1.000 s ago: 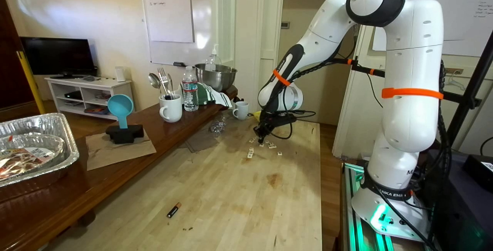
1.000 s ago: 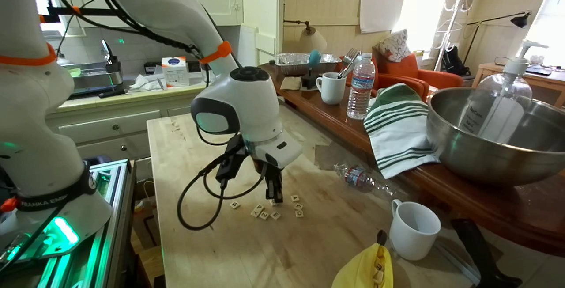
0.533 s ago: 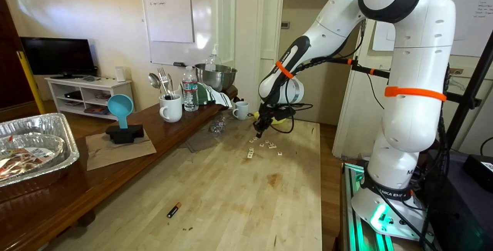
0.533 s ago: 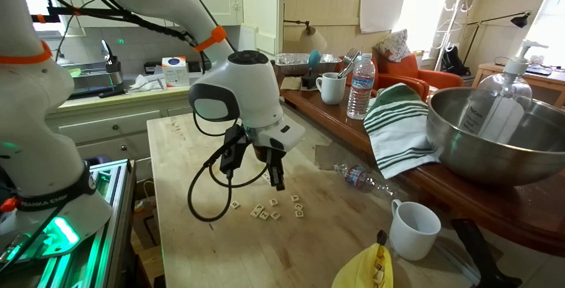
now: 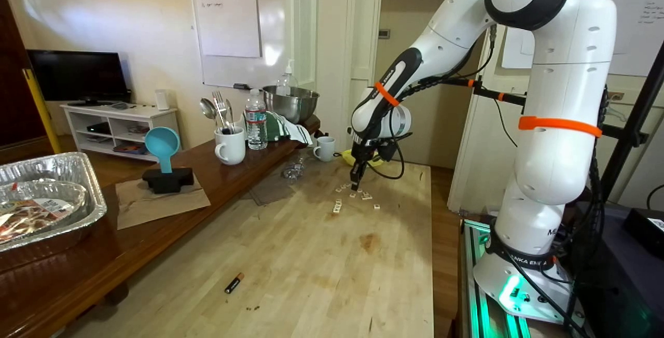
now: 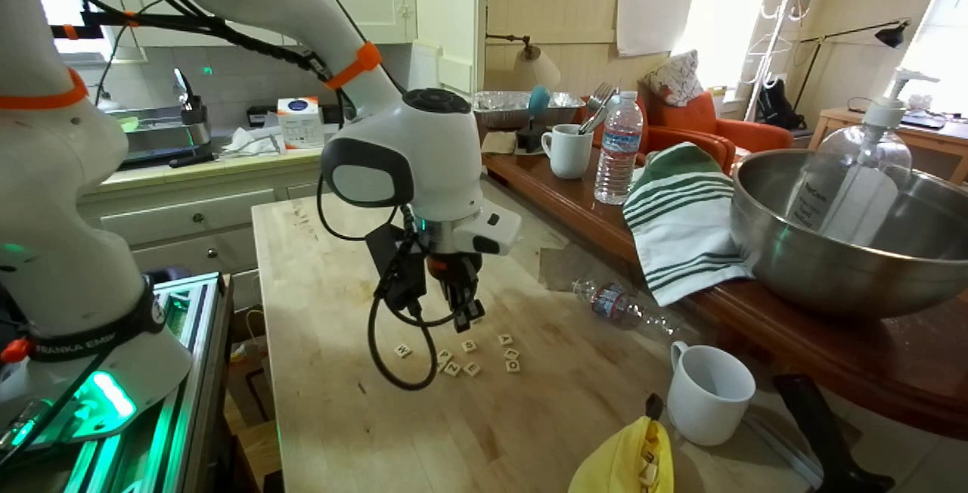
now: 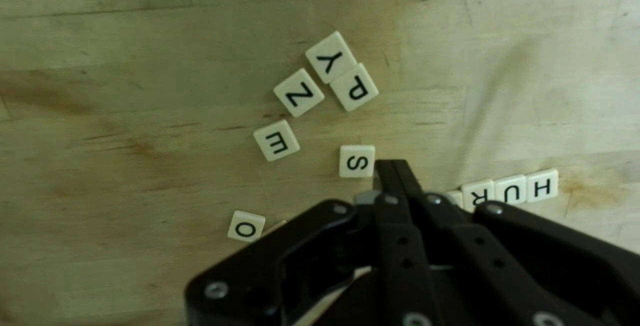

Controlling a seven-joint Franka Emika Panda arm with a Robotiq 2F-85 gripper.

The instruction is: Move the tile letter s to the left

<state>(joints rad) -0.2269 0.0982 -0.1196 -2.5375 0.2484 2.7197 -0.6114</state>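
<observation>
In an exterior view, the gripper (image 5: 354, 188) hangs low at the S tile (image 5: 353, 195), having turned about its axis and risen a little over the past second. In an exterior view, the S tile lies just to the far side of the E tile (image 6: 472, 369) and well right of the W tile (image 6: 402, 351); it has kept its place while the gripper uncovered it, so the move appears undone. In the wrist view, the fingers (image 7: 395, 186) are pressed together, holding nothing, their tips just right of the S tile; contact cannot be told. The turn suggests preparation for a sideways push, here leftward; which left the task means is uncertain.
</observation>
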